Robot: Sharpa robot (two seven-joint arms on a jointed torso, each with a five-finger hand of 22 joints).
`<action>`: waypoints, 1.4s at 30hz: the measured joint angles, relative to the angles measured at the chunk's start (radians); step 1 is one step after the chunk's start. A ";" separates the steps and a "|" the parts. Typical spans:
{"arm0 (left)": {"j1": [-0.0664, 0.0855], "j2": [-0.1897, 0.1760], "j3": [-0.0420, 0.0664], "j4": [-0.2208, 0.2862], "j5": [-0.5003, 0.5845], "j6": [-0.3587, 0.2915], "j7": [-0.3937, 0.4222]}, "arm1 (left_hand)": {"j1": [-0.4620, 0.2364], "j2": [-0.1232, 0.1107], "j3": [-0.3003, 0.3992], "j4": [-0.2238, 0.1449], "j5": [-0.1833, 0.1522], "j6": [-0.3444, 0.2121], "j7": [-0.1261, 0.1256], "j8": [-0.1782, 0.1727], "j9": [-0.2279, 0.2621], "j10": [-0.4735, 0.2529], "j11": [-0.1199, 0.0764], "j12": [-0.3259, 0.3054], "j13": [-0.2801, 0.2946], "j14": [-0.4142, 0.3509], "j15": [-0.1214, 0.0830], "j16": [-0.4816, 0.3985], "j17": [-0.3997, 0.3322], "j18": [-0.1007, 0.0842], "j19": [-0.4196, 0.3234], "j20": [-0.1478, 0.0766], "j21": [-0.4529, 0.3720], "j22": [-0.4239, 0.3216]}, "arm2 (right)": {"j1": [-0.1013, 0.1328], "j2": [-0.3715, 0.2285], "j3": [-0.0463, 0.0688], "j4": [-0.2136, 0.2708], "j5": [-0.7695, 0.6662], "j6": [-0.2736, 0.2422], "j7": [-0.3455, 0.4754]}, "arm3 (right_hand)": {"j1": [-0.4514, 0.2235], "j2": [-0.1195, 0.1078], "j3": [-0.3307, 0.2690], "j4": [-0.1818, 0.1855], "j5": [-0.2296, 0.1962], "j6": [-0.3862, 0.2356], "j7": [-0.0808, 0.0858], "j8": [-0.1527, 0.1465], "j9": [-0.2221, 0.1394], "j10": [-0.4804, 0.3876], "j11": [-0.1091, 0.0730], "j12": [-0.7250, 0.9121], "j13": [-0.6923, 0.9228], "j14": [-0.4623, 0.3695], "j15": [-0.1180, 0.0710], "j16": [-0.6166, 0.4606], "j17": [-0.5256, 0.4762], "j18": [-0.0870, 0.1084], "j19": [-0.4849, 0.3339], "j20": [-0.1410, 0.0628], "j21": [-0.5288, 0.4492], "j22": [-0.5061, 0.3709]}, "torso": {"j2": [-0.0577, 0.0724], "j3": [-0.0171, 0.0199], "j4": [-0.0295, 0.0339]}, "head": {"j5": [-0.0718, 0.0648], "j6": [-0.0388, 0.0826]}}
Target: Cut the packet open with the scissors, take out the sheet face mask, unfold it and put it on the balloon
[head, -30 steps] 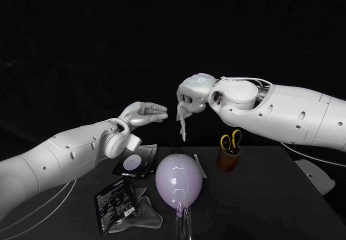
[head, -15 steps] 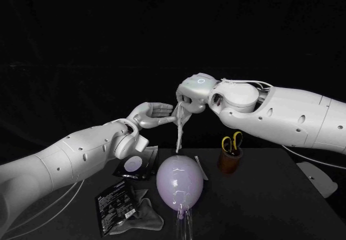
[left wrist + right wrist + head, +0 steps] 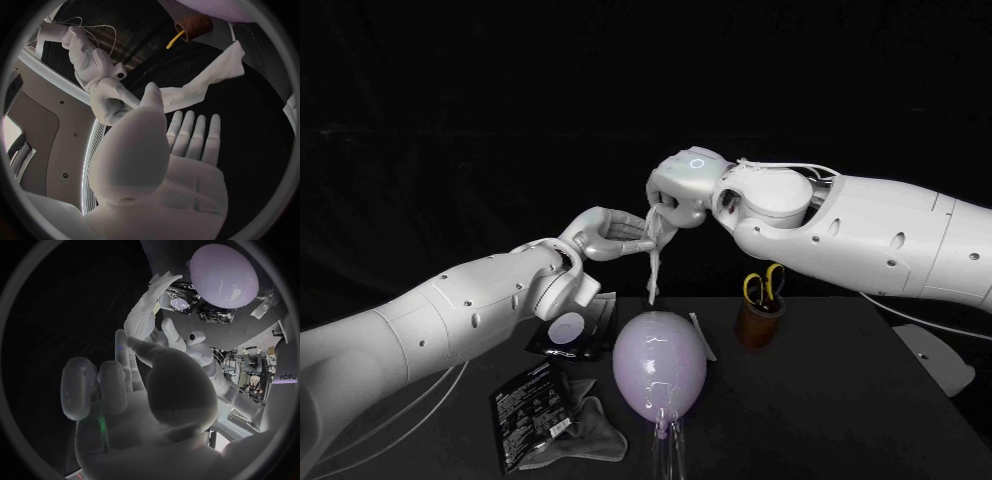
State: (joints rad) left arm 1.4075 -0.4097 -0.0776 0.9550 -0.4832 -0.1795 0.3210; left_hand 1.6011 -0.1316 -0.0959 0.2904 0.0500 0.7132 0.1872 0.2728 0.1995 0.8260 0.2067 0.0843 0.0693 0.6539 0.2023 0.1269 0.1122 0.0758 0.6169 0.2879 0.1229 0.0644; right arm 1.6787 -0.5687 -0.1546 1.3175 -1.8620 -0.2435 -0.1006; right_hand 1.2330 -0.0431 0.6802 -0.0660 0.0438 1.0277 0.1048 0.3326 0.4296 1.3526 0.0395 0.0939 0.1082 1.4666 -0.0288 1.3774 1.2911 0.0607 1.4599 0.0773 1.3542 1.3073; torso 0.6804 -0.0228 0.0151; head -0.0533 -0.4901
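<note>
A: Item one, sheet mask (image 3: 655,270)?
B: Folded strip; hangs from the right hand (image 3: 678,197), pinched at its top; above the balloon (image 3: 658,365) on the table (image 3: 848,400).
A: Left hand (image 3: 609,235)?
B: Fingers apart, just beside the strip, gripping nothing; risk: catching one layer badly could tear or drop it.

scissors (image 3: 762,283) blades hidden in cup (image 3: 757,322)

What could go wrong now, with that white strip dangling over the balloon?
The sheet mask hangs as a narrow strip from the right hand; it might slip and drop. If the left hand beside it tugs it open, it may tear or cling to itself. The balloon lying below could roll.
</note>
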 measured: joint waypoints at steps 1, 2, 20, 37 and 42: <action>0.000 0.000 0.000 -0.001 -0.003 -0.003 -0.002 | 0.003 0.013 0.003 -0.003 0.000 0.012 0.002 0.005 0.002 0.013 0.003 0.004 0.000 0.016 0.001 0.005 0.003 0.000 0.004 0.000 0.000 0.000 | 0.000 0.000 0.000 0.001 0.000 -0.001 0.000 | 0.000 0.000 0.000 0.000 0.000 0.000 0.000 0.000 0.000 0.000 0.000 0.000 0.000 0.000 0.000 0.000 0.000 0.000 0.000 0.000 0.000 0.000 | 0.000 0.0000 0.0000 | 0.000 0.000; 0.000 0.001 0.000 -0.003 -0.005 -0.005 -0.005 | 0.007 0.024 0.008 -0.002 0.000 0.024 0.004 0.009 0.005 0.028 0.006 0.009 0.001 0.032 0.001 0.008 0.006 0.000 0.007 0.000 0.000 0.000 | 0.000 0.000 0.000 0.001 0.000 -0.001 0.000 | 0.000 0.000 0.000 0.000 0.000 0.000 0.000 0.000 0.000 0.000 0.000 0.000 0.000 0.000 0.000 0.000 0.000 0.000 0.000 0.000 0.000 0.000 | 0.000 0.0001 -0.0002 | 0.001 0.001; 0.000 0.011 0.000 -0.015 -0.015 -0.044 -0.046 | 0.131 0.151 0.065 -0.018 0.000 0.166 0.012 0.053 0.016 0.215 -0.042 0.048 0.003 0.241 -0.052 0.071 0.043 0.041 0.136 0.000 0.015 0.009 | 0.000 -0.001 0.000 0.013 -0.002 -0.011 0.001 | 0.001 0.001 0.003 0.003 0.003 0.003 -0.004 -0.002 0.000 0.000 0.000 -0.002 0.001 0.000 0.000 0.000 0.001 0.000 0.002 -0.003 0.003 0.001 | 0.000 0.0010 -0.0014 | 0.001 0.003; 0.000 0.000 0.000 -0.012 0.007 -0.059 -0.057 | 0.083 0.088 0.525 -0.007 -0.004 0.241 -0.021 0.087 0.052 0.353 -0.077 -0.018 -0.005 0.338 -0.084 0.054 0.066 0.064 0.161 0.000 0.014 0.008 | -0.002 -0.003 0.000 -0.005 -0.002 -0.011 0.001 | 0.001 0.001 0.002 0.003 0.002 0.001 -0.005 0.003 0.000 0.000 0.000 -0.002 0.001 0.000 0.000 -0.001 0.002 0.000 0.002 -0.002 0.003 0.000 | 0.000 0.0005 -0.0015 | -0.003 0.001; 0.000 -0.009 0.000 -0.003 0.024 -0.068 -0.053 | 0.038 0.060 0.621 -0.024 -0.006 0.240 -0.021 0.107 0.080 0.368 -0.081 -0.018 -0.005 0.347 -0.088 0.049 0.074 0.063 0.161 0.000 0.012 0.008 | -0.011 -0.005 -0.003 -0.018 -0.002 -0.011 0.001 | 0.001 0.001 0.003 0.003 0.002 0.000 -0.005 0.002 0.000 0.002 -0.002 -0.002 0.002 0.000 0.000 -0.001 0.001 0.000 0.002 -0.002 0.003 0.000 | 0.000 0.0000 -0.0012 | -0.005 -0.002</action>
State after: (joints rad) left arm 1.4075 -0.4188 -0.0778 0.9524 -0.4591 -0.2476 0.2677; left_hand 1.6387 -0.0715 0.5255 0.2664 0.0435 0.9536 0.1664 0.3798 0.2800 1.1941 0.1252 0.0662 0.0646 1.0009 0.1146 0.1759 0.1858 0.1393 0.7776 0.2879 0.1346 0.0723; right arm 1.6681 -0.5736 -0.1577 1.2994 -1.8636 -0.2541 -0.0996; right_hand 1.2342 -0.0420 0.6831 -0.0627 0.0460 1.0281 0.0997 0.3351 0.4296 1.3546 0.0374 0.0915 0.1097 1.4663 -0.0284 1.3768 1.2920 0.0607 1.4618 0.0751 1.3571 1.3076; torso 0.6809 -0.0228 0.0138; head -0.0584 -0.4926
